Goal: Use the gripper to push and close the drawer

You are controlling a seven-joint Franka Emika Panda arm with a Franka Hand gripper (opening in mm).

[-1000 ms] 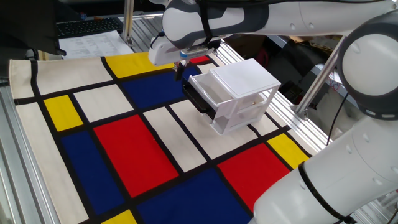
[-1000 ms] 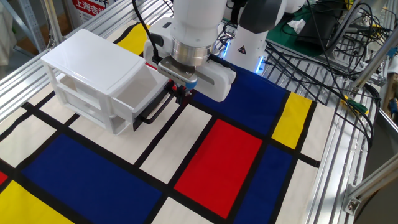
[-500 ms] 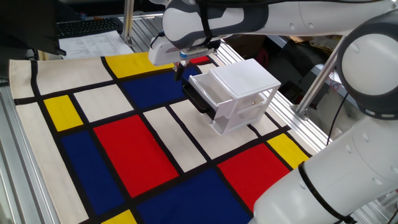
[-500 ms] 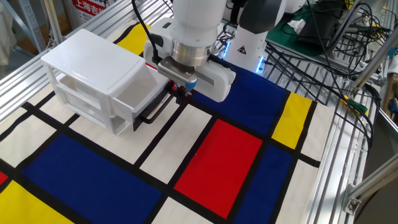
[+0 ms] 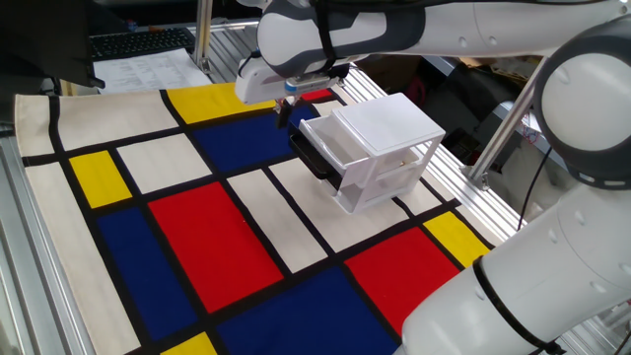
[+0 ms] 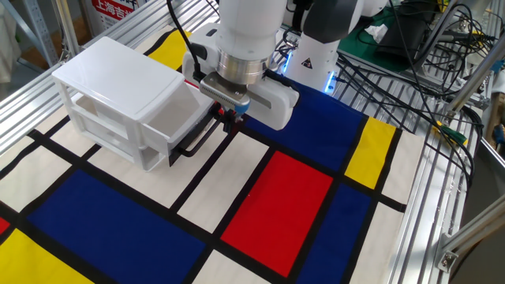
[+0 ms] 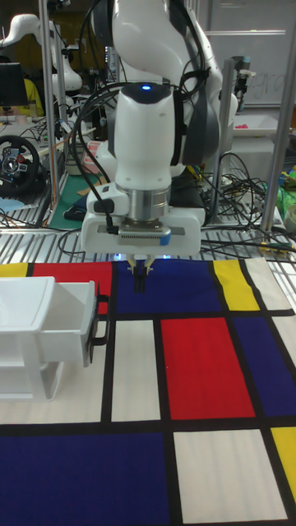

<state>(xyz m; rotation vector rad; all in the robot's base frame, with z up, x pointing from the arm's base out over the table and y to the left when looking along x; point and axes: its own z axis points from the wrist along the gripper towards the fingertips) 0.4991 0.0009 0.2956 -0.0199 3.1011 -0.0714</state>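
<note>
Tall fixed view shows the drawer [image 7: 51, 322] pulled out of the top of a small white cabinet [image 7: 25, 374] at the left edge, its pale tray sticking out toward the middle and its black front panel facing the hand [image 7: 140, 283]. From one fixed view the drawer [image 5: 325, 150] sits open at the upper left side of the cabinet [image 5: 385, 148], and from the other fixed view the drawer [image 6: 183, 120] reaches out to the right of the cabinet [image 6: 118, 91]. The hand [image 6: 230, 120] hangs just beside the black front panel, near its far end; whether it touches the panel is hard to tell, since the tall fixed view shows a gap while the other fixed view shows them almost meeting. Its two dark fingers [image 7: 136, 279] point straight down and sit pressed close together with nothing between them. In one fixed view the hand [image 5: 286, 106] is small and partly hidden under the white wrist, so its fingers are not clear there. The white arm [image 7: 148, 131] rises above it. Everything stands on a bench covered with a cloth [image 6: 276, 197] of red, blue, yellow and white blocks with black lines, and cables [image 6: 410, 47] lie beyond the cloth.
</note>
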